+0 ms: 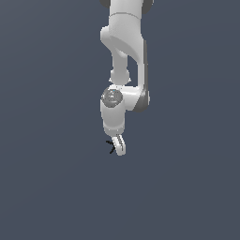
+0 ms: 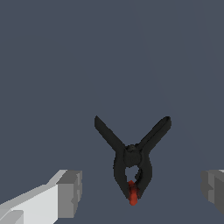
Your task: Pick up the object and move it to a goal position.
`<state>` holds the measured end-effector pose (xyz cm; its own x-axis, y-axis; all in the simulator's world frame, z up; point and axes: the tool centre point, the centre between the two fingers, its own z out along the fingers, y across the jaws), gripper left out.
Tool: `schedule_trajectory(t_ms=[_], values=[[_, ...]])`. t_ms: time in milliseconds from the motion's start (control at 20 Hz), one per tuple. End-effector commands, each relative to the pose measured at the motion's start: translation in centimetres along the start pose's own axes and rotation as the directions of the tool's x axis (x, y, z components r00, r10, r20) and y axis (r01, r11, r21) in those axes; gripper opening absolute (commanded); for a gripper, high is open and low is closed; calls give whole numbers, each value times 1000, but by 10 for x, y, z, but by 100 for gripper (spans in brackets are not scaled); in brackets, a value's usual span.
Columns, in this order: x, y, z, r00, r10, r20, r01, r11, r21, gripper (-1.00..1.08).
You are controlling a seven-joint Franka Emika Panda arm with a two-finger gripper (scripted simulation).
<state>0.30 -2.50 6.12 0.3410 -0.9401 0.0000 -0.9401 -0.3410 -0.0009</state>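
flat slate-grey bg everywhere, no table edge, no horizon, no goal marker visible in either view.

exterior view: arm [image 1: 124, 70] hangs down from top centre of frame, wrist pointing down, gripper [image 1: 118, 146] just below frame centre. the object [image 1: 111, 146] is a tiny black speck w/ thin prongs, touching or just beside the white finger [image 1: 120, 145] on its left side in frame. can't tell from here if it's between the fingers or merely next to them; only one finger reads clearly. jaw gap not readable in this view.

wrist view fills that in: object [image 2: 132, 159] sits lower centre, looks like a small spring clamp: two handles splay up in a v, pivot in the middle, nose ending in a red tip [image 2: 132, 194] near the bottom edge. grey pads at lower left [image 2: 70, 193] and lower right [image 2: 213, 190], well apart, clamp between them w/ clear bg on both sides. so jaws are wide apart and holding nothing.

my read on why: fingers straddle the clamp body near the pivot/nose, so closing would prob catch the thickest part rather than the thin handles. looks like pre-grasp alignment, pick not yet done. height above the surface can't be judged, no shadow or contact cue.

wrist view shows nothing of arm pose; exterior shows nothing of red tip or clamp shape.
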Motion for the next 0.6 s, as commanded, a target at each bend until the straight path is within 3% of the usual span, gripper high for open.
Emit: schedule_trajectory(t_ms=[0,550], values=[[0,1,6,1000,1,0,-1,1000,-1,100],[0,1,47,1000,5,0,-5,1000,-1,100]])
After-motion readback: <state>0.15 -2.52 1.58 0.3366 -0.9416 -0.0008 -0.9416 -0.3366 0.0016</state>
